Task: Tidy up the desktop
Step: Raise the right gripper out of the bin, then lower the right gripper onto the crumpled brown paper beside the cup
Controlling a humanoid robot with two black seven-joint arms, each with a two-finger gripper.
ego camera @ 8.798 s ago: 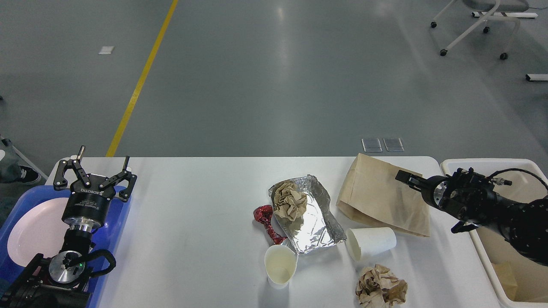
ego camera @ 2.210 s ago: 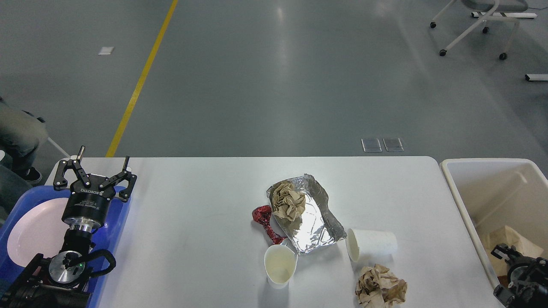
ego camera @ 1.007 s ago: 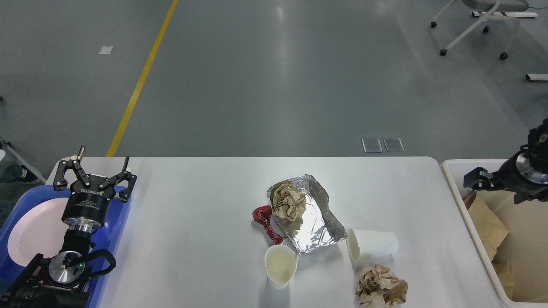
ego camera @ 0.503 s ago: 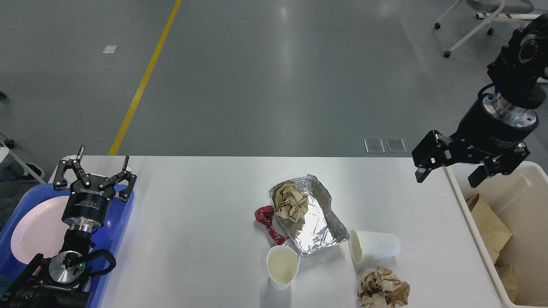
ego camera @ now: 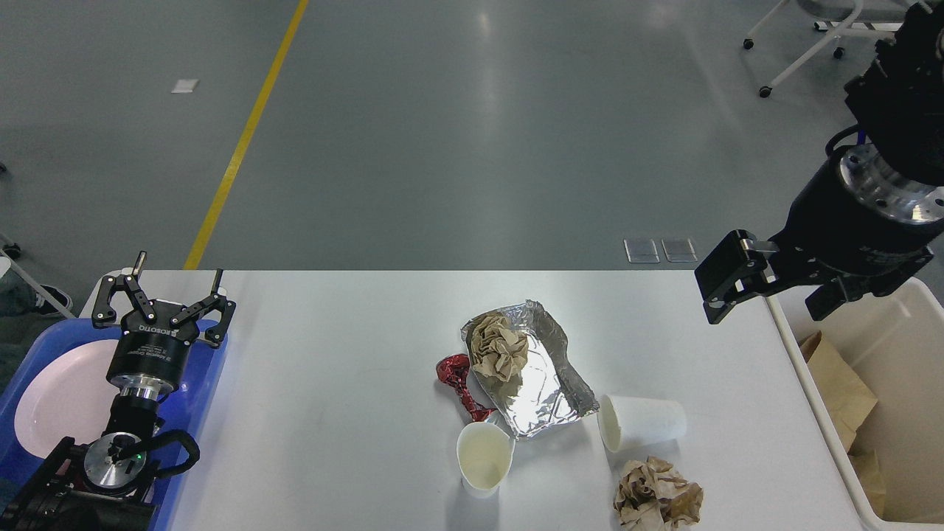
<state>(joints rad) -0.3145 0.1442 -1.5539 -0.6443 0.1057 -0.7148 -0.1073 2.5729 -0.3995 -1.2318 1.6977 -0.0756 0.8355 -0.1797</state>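
The white desktop (ego camera: 339, 398) carries litter near its middle. A crumpled foil tray (ego camera: 542, 383) holds a brown paper wad (ego camera: 498, 346), with a red wrapper (ego camera: 456, 376) at its left. An upright paper cup (ego camera: 483, 457) stands below it and another cup (ego camera: 641, 422) lies on its side. A second brown wad (ego camera: 656, 501) sits at the front edge. My left gripper (ego camera: 164, 291) is open and empty above the blue tray. My right gripper (ego camera: 771, 299) hangs open and empty over the desktop's right edge.
A blue tray (ego camera: 206, 376) with a white plate (ego camera: 63, 394) sits at the left. A cream bin (ego camera: 907, 324) at the right holds a brown paper bag (ego camera: 837, 383). A wheeled chair base (ego camera: 811, 44) stands on the floor far back.
The brown paper bag went from the desktop into the bin. My right arm then rose out of the bin and now hangs open above the desktop's right edge. The left arm stayed still.
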